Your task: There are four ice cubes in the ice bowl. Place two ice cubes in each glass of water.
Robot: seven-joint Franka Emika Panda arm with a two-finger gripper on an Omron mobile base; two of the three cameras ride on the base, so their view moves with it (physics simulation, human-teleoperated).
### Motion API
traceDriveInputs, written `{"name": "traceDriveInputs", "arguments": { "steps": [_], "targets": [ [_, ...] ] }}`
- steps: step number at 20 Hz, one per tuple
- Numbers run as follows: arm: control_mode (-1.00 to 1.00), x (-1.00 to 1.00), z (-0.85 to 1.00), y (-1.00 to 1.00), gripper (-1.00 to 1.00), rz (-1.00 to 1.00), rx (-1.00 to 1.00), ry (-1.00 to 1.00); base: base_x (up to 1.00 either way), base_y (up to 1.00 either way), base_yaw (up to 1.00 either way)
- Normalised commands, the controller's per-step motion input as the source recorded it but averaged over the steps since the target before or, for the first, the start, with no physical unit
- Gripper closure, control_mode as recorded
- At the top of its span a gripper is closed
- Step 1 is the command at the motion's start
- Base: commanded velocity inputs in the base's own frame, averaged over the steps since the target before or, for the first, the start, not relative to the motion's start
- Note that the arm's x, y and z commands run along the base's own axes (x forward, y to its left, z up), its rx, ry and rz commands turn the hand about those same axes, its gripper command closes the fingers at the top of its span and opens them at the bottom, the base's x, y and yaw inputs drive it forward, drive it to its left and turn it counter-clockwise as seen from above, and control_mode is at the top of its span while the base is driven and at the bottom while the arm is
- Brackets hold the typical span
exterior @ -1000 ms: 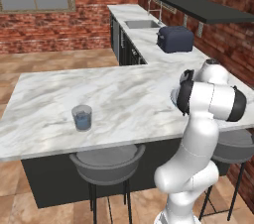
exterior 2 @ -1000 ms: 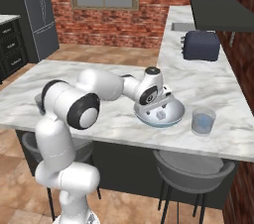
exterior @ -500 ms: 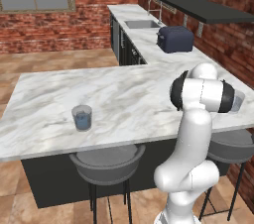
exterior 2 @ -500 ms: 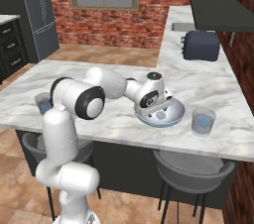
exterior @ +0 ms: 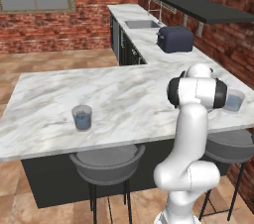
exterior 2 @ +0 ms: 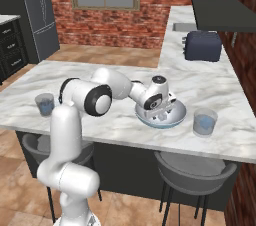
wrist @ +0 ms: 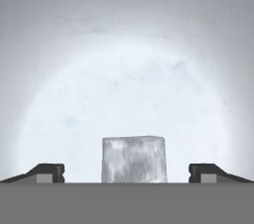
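Reaching down into the shallow, pale blue-white round ice bowl (exterior 2: pixel 176 118) right of centre in the right base view, the two-finger tool (wrist: pixel 127 172) stands spread wide, grasping nothing, with one small whitish translucent ice cube (wrist: pixel 134 159) centred between its tips at the bottom of the hand view. Over the last second the arm's elbow has swung and the hand has settled lower into the bowl, so a pickup looks imminent. One short grey-blue glass of water (exterior 2: pixel 205 122) stands just right of the bowl on the white marble counter (exterior 2: pixel 125 77); the other tumbler (exterior: pixel 82 117) sits at lower left in the left base view.
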Motion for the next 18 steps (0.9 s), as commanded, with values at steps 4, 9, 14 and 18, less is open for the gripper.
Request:
{"name": "traceDriveInputs", "arguments": {
  "steps": [4, 9, 14, 18],
  "targets": [
    [-1.00, 0.13, -0.24, -0.06, -1.00, 0.00, 0.00, 0.01, 0.00, 0.00, 0.00],
    [-1.00, 0.14, -0.23, -0.07, -1.00, 0.00, 0.00, 0.01, 0.00, 0.00, 0.00],
    [-1.00, 0.10, -0.25, -0.03, -1.00, 0.00, 0.00, 0.01, 0.00, 0.00, 0.00],
    [-1.00, 0.00, -0.37, 0.00, 1.00, 0.00, 0.00, 0.03, 0.00, 0.00, 0.00]
  ]
}}
